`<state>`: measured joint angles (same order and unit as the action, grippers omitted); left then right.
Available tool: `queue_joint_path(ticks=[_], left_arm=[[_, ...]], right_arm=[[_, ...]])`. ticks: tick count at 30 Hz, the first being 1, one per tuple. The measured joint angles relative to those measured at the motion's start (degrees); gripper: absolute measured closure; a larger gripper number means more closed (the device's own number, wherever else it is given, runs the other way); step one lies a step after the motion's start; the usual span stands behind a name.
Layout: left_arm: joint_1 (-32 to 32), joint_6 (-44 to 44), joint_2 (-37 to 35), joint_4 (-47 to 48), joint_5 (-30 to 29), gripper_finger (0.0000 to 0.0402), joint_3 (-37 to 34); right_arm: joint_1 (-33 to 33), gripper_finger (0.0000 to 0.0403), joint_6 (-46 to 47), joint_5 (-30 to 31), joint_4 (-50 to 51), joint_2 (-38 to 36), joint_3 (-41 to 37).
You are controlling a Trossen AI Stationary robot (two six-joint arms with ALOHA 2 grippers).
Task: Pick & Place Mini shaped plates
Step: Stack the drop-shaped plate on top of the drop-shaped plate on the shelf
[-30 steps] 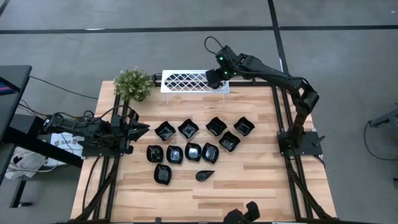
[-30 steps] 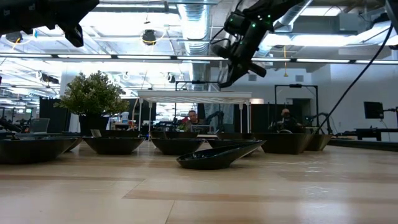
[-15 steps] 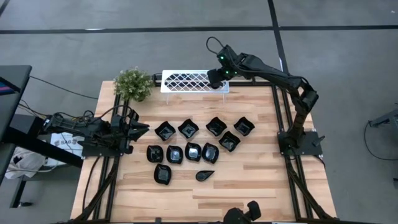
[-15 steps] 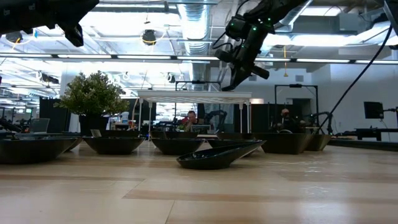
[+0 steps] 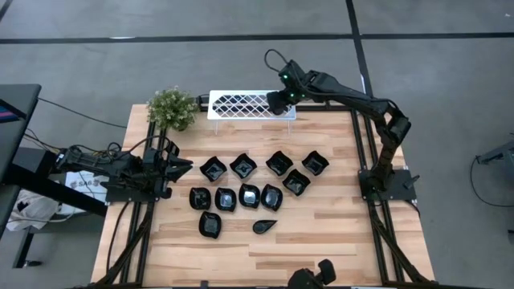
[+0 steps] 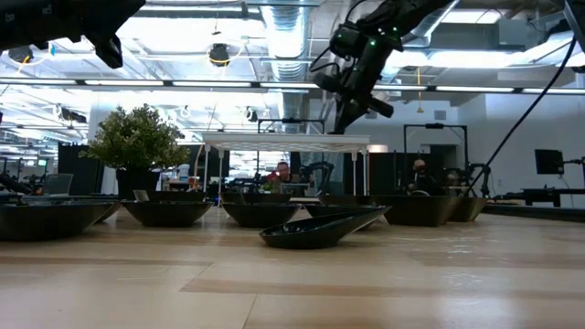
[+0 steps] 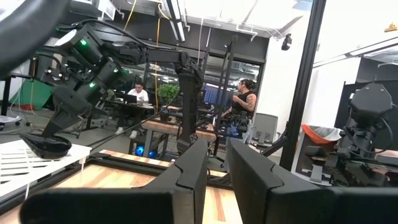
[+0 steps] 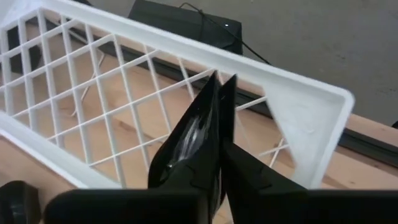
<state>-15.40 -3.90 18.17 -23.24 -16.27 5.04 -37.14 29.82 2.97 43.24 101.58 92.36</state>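
Fingers of the left gripper point(image 5: 183, 168) are pointing, nearly closed and empty, toward the dishes point(image 5: 241, 193) on the table, while the right gripper point(image 5: 275, 102) is pinching one dish point(image 8: 189, 140) edge-on above the white rack's point(image 5: 241, 104) right end.

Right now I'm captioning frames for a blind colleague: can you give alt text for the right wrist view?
The right gripper, jaws shut on a glossy black plate held on edge, hangs over the end of a white lattice rack. Wooden table shows beneath and grey floor beyond.
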Motion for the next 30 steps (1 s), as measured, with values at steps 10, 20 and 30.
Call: queue_joint_path(ticks=[10,20,30], left_arm=[[0.0,0.0,0.0,0.0,0.0,0.0334,0.0],[0.0,0.0,0.0,0.0,0.0,0.0334,0.0],[0.0,0.0,0.0,0.0,0.0,0.0334,0.0]], right_arm=[[0.1,0.0353,-0.7,0.0,-0.5,0.0,0.0],[-0.2,0.0361,-2.4,0.0,0.5,-1.0,0.0],[0.9,0.0399,-5.3,-0.2,7.6,-4.2,0.0]])
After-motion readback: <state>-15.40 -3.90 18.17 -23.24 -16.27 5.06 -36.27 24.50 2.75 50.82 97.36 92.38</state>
